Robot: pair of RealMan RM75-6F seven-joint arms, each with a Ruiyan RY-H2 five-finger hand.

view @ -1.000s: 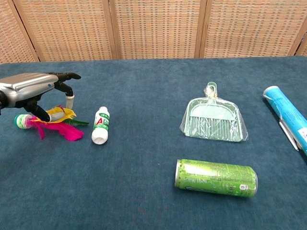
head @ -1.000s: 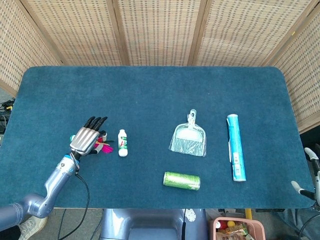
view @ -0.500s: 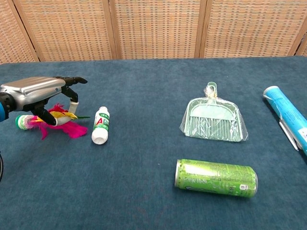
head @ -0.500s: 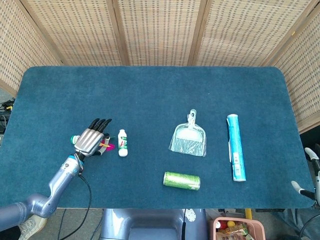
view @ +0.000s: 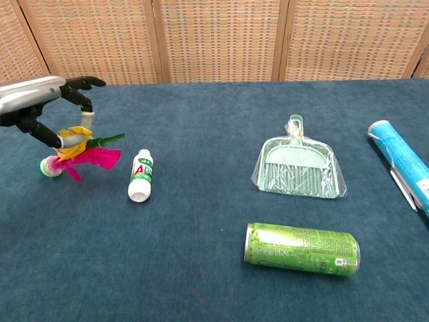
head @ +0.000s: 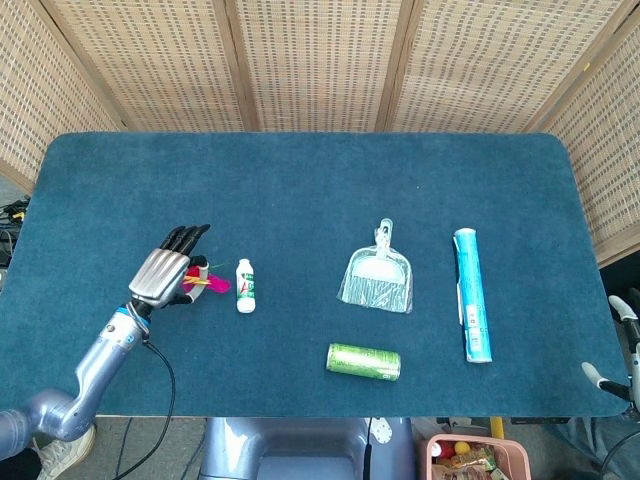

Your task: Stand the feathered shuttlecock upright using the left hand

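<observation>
Chest view: one shuttlecock [view: 75, 153], bottle [view: 140, 175], can [view: 302, 248], dustpan [view: 298, 164].

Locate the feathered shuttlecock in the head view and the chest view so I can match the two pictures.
Head view: feathered shuttlecock at left, mostly under the left hand.
Chest view: far left, feathers pinched in that hand, base low, tilted.
Shared landmark: the small white bottle just right of it.

The shuttlecock [view: 75, 155] is tilting at the bench's [view: 201, 268] left side, its round green-and-white base [view: 48, 166] lying low to the left and its pink, yellow and green feathers [view: 99, 158] fanning up toward the right.
</observation>
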